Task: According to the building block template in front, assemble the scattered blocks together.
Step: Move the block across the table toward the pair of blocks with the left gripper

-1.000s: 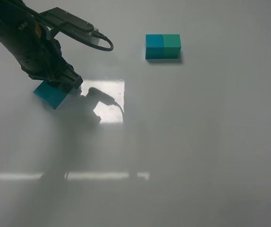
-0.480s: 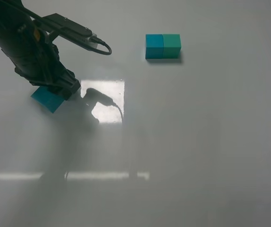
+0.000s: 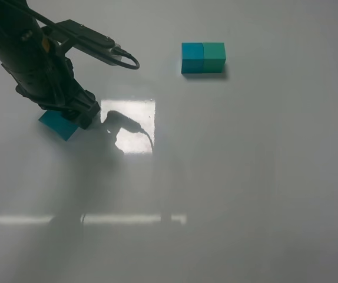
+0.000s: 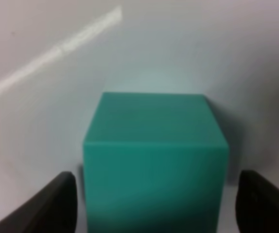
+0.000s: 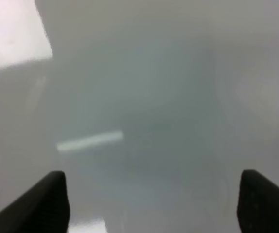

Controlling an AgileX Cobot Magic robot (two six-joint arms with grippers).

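Note:
The template (image 3: 203,58), a deep teal-blue cube joined to a green cube, lies at the far middle of the table. My left gripper (image 3: 78,114) is low over a scattered block (image 3: 56,125) at the left, and only the block's teal corner shows from under the arm. In the left wrist view this sea-green cube (image 4: 154,155) sits between the open fingers of the left gripper (image 4: 156,199), with small gaps on both sides. The light cyan block is not in sight. My right gripper (image 5: 151,204) is open, empty and over bare table; it is outside the exterior view.
The white tabletop (image 3: 245,177) has a bright glare patch (image 3: 136,127) beside the left gripper. The left arm's cable (image 3: 125,59) loops out toward the middle.
My left gripper has shifted slightly left over the block and now covers more of it. The template has not moved.

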